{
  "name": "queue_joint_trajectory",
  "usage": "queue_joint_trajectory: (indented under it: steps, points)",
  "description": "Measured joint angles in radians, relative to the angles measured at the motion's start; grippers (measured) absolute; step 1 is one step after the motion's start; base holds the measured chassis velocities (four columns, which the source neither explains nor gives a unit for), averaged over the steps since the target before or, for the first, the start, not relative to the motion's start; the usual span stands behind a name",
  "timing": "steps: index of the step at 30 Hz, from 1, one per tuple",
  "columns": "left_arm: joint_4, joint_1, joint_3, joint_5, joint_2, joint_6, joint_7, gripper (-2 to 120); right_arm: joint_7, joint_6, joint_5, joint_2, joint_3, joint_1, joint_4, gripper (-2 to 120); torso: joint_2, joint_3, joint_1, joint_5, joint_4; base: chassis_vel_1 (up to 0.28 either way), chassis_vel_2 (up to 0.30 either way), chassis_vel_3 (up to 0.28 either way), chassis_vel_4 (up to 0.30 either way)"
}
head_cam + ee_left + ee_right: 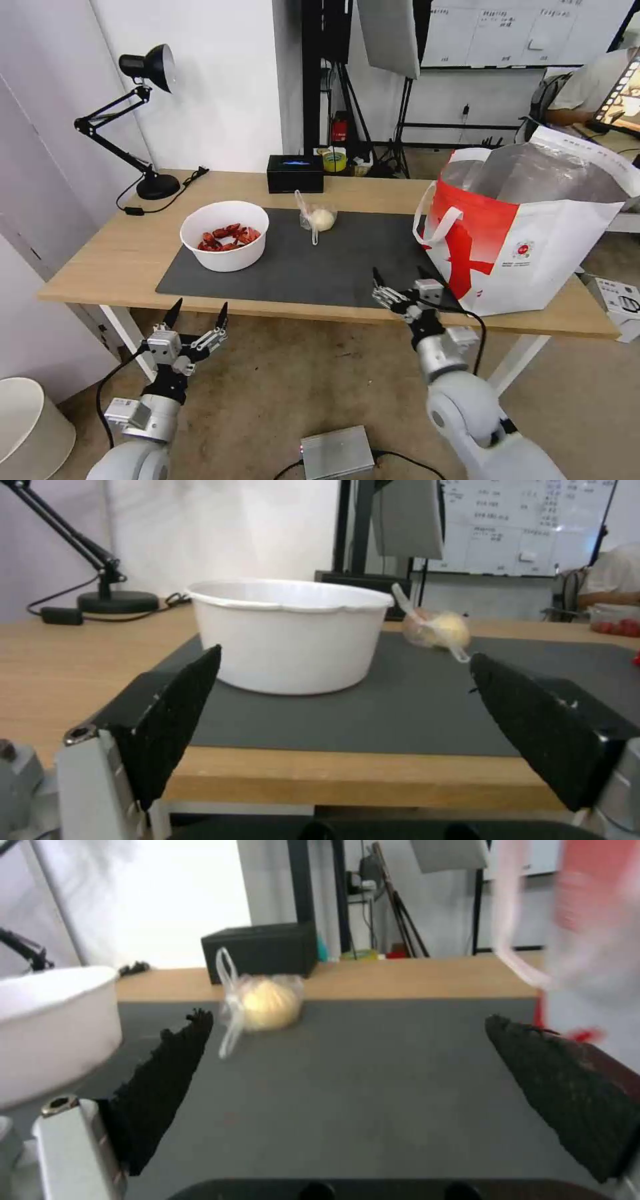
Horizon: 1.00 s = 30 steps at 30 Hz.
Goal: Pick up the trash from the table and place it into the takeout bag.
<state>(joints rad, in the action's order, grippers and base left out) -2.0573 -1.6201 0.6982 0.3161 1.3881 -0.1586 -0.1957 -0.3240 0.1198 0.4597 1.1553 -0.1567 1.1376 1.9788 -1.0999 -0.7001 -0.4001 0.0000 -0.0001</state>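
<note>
The bun bag [319, 219] lies on the mat [333, 260], well ahead of the right gripper [399, 275], jaws spread and empty. The bowl [225, 235] sits beyond the left gripper [198, 313], also spread, in front of the bench [100, 260] edge.

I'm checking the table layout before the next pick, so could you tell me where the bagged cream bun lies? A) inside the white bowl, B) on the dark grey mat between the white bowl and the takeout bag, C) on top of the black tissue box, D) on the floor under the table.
B: the bagged cream bun lies on the dark grey mat, with the white bowl to one side and the takeout bag to the other.
</note>
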Motion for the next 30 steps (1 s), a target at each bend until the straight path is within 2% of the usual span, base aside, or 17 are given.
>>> queue_joint_trajectory:
  steps: [1, 5, 8, 13, 15, 19, 22, 30]
  points:
    - [0.000, 0.000, 0.000, 0.000, 0.000, 0.000, 0.000, 100, 0.000, 0.000, 0.000, 0.000, 0.000, 0.000, 0.000, 100, 0.000, 0.000, 0.000, 0.0000, 0.0000, 0.000, 0.000, 0.000, 0.000]
    - [0.000, -0.007, 0.014, 0.001, 0.003, 0.000, 0.000, 100, -0.042, 0.051, 0.065, -0.004, 0.094, -0.183, -0.083, 100, 0.000, 0.000, 0.000, -0.0002, 0.0004, 0.000, 0.000, 0.000, 0.000]
    - [0.000, -0.012, 0.016, 0.000, 0.008, 0.000, -0.001, 100, -0.064, 0.077, 0.106, -0.001, 0.145, -0.255, -0.122, 100, 0.000, 0.000, 0.000, -0.0002, 0.0001, 0.000, 0.000, 0.000, 0.000]
    - [-0.002, -0.019, 0.026, 0.000, 0.017, -0.004, -0.003, 100, -0.099, 0.115, 0.143, 0.032, 0.218, -0.373, -0.209, 100, 0.000, 0.000, 0.000, -0.0001, 0.0001, 0.000, 0.000, 0.000, 0.000]
    - [-0.002, -0.024, 0.041, 0.003, 0.017, -0.007, -0.006, 100, -0.128, 0.152, 0.164, 0.061, 0.259, -0.472, -0.275, 100, 0.000, 0.000, 0.000, -0.0002, 0.0002, 0.000, 0.000, 0.000, 0.000]
    - [-0.002, -0.029, 0.054, 0.008, 0.016, -0.008, -0.009, 100, -0.144, 0.192, 0.187, 0.079, 0.282, -0.540, -0.314, 100, 0.000, 0.000, 0.000, -0.0002, 0.0002, 0.000, 0.000, 0.000, 0.000]
    - [-0.002, -0.034, 0.064, 0.010, 0.018, -0.010, -0.013, 100, -0.165, 0.261, 0.223, 0.104, 0.307, -0.630, -0.371, 100, 0.000, 0.000, 0.000, -0.0002, 0.0002, 0.000, 0.000, 0.000, 0.000]
    - [-0.002, -0.032, 0.064, 0.011, 0.020, -0.011, -0.014, 100, -0.186, 0.388, 0.296, 0.151, 0.324, -0.734, -0.472, 100, 0.000, 0.000, 0.000, 0.0000, 0.0000, 0.000, 0.000, 0.000, 0.000]
